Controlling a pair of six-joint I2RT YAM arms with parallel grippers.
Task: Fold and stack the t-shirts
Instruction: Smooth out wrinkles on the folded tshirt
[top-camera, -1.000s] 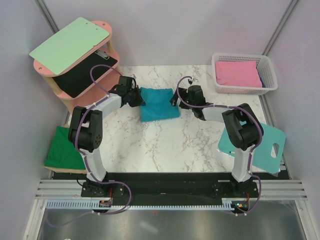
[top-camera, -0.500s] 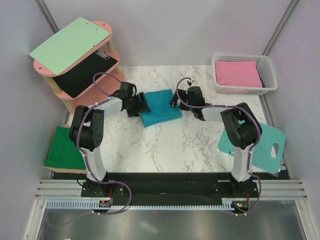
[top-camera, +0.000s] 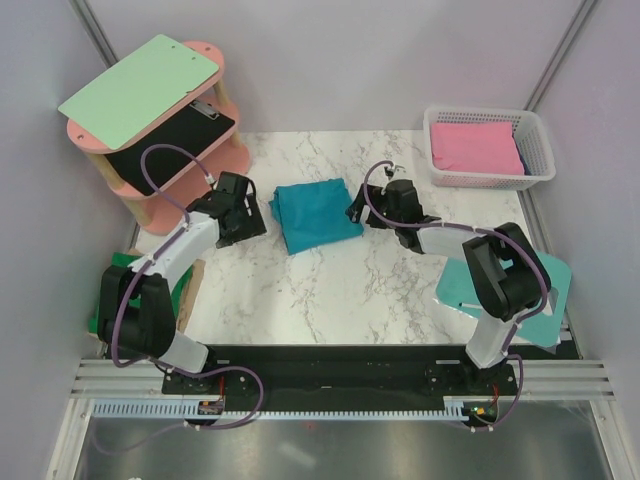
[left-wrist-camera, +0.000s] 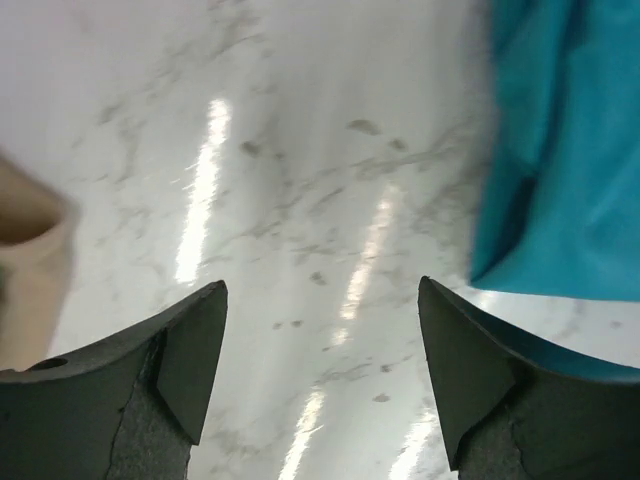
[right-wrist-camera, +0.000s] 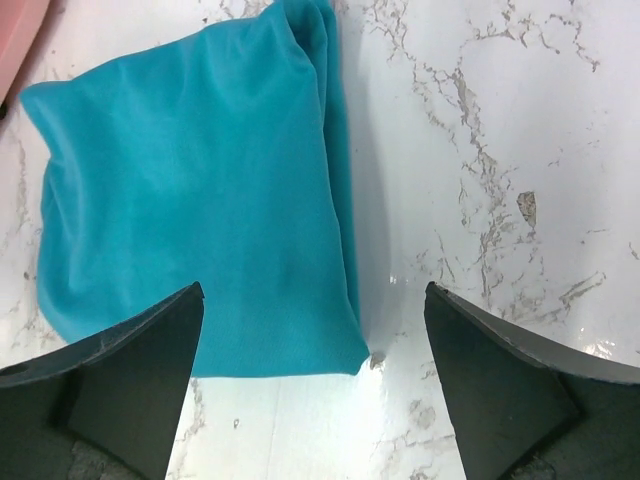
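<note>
Table (top-camera: 330, 290): marble; I'm working its far half.
Teal t-shirt (top-camera: 315, 213): folded, lying toward the far edge, between my arms.
Green t-shirt (top-camera: 110, 300): off the left edge, by the near-left corner.
Left gripper (top-camera: 245, 215): spread wide, empty, left of the teal fold.
Right gripper (top-camera: 358, 212): spread wide, empty, at its right side.
Stacking: I'd pinch all layers on both sides and lift level.

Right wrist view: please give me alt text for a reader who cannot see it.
A folded teal-blue t-shirt lies flat on the white marble table, filling the upper left of the frame. The right gripper is open and holds nothing, its two dark fingers showing in the bottom corners.
</note>
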